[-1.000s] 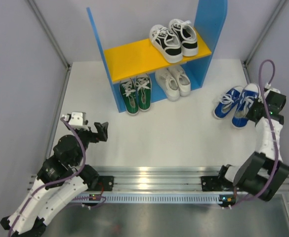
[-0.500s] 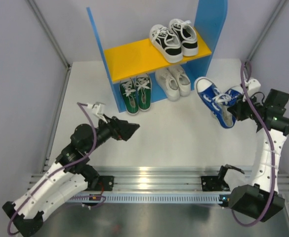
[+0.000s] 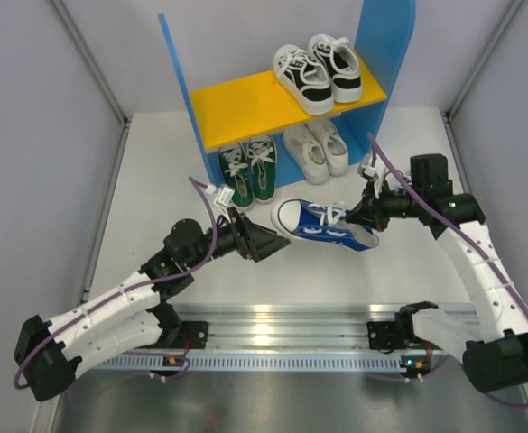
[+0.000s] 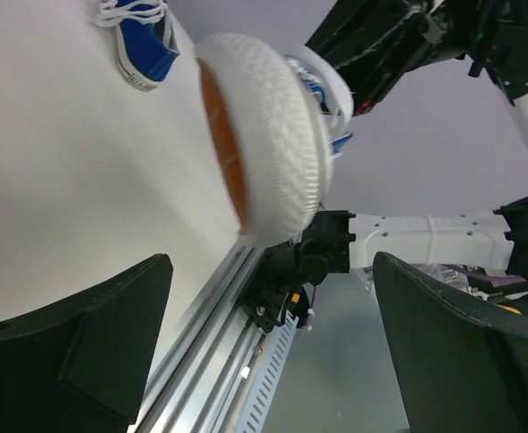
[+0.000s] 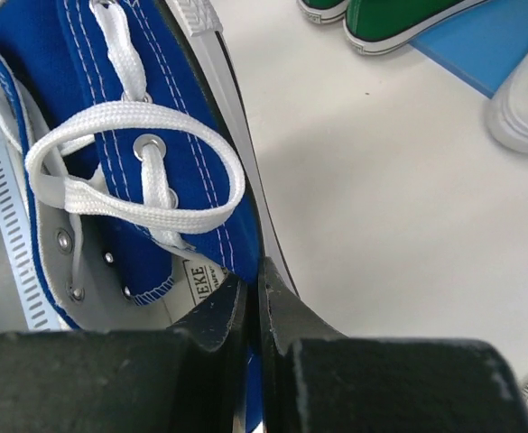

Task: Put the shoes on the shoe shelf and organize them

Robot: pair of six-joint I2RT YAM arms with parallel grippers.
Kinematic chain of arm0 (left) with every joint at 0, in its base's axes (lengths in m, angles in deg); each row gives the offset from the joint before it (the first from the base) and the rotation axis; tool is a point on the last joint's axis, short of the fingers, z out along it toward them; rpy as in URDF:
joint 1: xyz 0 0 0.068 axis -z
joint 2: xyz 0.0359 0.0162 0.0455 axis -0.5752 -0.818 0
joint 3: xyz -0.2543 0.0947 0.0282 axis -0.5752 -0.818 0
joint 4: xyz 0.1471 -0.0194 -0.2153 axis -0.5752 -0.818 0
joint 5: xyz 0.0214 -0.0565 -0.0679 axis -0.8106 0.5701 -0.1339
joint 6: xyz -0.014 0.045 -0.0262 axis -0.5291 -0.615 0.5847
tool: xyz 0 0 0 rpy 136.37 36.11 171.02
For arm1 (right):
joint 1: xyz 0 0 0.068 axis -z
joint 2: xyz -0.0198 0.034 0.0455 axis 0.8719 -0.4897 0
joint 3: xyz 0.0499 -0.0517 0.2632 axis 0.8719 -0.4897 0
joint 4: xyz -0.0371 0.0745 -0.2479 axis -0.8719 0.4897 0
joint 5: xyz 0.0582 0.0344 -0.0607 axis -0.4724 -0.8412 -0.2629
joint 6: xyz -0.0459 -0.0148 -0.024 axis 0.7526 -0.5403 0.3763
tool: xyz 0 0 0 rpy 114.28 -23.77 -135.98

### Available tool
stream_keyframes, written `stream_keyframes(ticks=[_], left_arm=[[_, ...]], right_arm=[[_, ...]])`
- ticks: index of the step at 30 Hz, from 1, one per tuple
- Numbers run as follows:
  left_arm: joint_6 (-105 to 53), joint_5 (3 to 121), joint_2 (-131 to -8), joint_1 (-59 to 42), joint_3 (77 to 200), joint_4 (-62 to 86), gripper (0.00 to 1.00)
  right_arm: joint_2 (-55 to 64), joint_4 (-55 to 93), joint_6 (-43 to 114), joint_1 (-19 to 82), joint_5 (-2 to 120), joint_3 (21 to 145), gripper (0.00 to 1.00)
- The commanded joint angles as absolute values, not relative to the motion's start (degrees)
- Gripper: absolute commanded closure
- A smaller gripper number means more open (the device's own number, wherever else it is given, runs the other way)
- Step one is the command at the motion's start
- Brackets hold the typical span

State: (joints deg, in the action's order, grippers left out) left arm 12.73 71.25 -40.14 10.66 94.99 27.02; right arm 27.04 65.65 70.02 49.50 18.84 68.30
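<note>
In front of the shoe shelf, just off its open lower bay, one blue sneaker hangs from the right gripper, its toe pointing towards the shelf's left side. In the right wrist view the two fingers are pressed together on the side wall of the sneaker at its collar, one inside and one outside. The left gripper sits right at the white toe cap, a little farther out from the shelf, its jaws spread wide with nothing between them. A second blue sneaker lies on the table; its place relative to the shelf cannot be told. Under the shelf's orange board stand the green pair on the left and the white pair on the right. A black-and-white pair stands on the board's right end.
</note>
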Motion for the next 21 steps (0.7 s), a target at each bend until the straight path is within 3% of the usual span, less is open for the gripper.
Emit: stream_keyframes(ticks=[1,21], left_arm=[[13.6,70.5,-40.4,12.2,95.0,35.8,0.02],[20.8,61.4,-48.6,12.7,97.5,42.4,0.05]], right_arm=[[26.5,60.3,69.2,47.2,14.4,71.2,1.0],[27.4,61.0,72.4,44.5,12.3,67.7,1.0]])
